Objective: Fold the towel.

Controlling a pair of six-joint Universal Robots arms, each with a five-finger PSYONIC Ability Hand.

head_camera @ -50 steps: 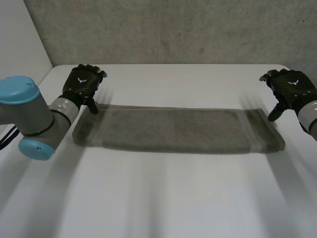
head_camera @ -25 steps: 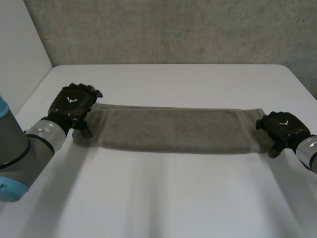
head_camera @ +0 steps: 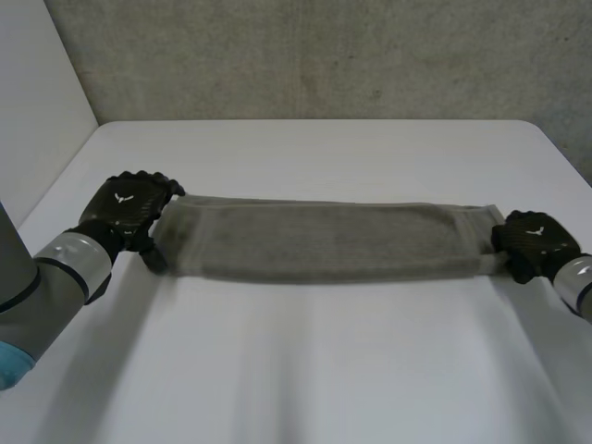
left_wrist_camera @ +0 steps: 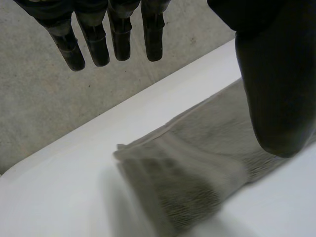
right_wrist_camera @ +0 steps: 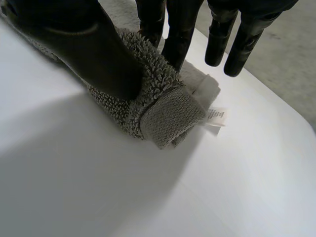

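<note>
- Towel point(head_camera: 324, 242) lies as a long strip across the counter point(head_camera: 324, 370).
- Right hand point(head_camera: 535, 239) pinches its right end; left hand point(head_camera: 125, 205) is released, fingers straight, at the left end.
- Risk: lifting now, one-sided, would skew the fold.

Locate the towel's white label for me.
In the right wrist view the white label sticks out of the end of the towel, on the table, just past the fingertips of the right hand.
</note>
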